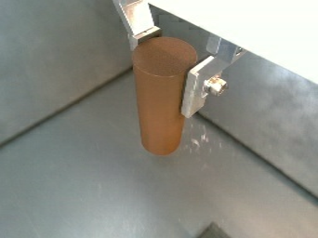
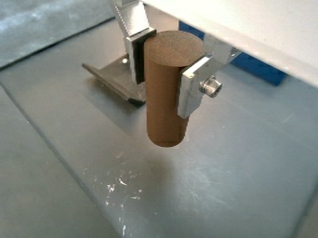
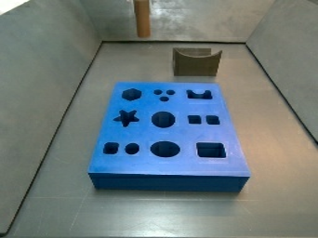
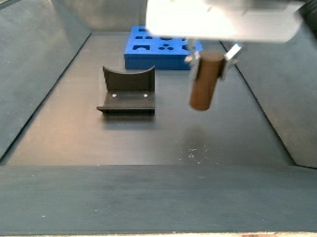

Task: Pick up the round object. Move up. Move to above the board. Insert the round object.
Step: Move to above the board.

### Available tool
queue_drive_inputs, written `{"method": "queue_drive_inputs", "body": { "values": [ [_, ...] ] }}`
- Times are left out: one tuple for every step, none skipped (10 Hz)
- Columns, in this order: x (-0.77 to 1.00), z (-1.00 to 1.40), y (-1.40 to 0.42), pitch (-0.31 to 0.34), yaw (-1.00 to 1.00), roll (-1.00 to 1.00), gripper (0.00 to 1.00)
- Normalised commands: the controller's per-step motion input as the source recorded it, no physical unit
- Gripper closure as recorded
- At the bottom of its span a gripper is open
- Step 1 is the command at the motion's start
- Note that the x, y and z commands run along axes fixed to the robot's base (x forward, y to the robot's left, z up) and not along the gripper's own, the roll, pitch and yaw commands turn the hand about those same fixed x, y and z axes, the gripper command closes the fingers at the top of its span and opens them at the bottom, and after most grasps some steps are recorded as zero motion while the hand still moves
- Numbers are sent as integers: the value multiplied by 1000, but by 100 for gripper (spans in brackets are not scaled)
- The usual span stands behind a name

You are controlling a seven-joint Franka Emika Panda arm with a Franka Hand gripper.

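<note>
The round object is a tall brown wood-like peg [image 1: 165, 98], upright, clamped near its top between the silver fingers of my gripper [image 1: 169, 61]. It also shows in the other wrist view [image 2: 169, 88] and in both side views [image 4: 206, 81] [image 3: 140, 17]. Its lower end hangs clear above the grey floor. My gripper [image 2: 166, 65] is shut on it. In a side view only the peg's lower part shows at the top edge and the gripper is out of frame. The blue board [image 3: 168, 135] with many shaped holes lies flat on the floor, apart from the peg; it also shows in the other side view [image 4: 158, 50].
The dark fixture [image 4: 128, 91] stands on the floor between the board and the peg; it also shows in a side view [image 3: 195, 61] and in a wrist view [image 2: 114, 76]. Grey walls [image 3: 74, 56] enclose the floor. Scuff marks [image 2: 122, 181] lie under the peg.
</note>
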Motion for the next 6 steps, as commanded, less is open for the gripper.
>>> {"method": "queue_drive_inputs", "body": {
  "values": [
    [-320, 1000, 131, 19, -59, -70, 100],
    [-313, 1000, 129, 28, -61, -51, 100],
    [-302, 1000, 124, 25, -61, -17, 100],
    [-293, 1000, 120, 29, -59, 8, 100],
    [-280, 1000, 113, 31, -56, 26, 100],
    [-273, 1000, 110, 30, -56, 27, 100]
  ]
}}
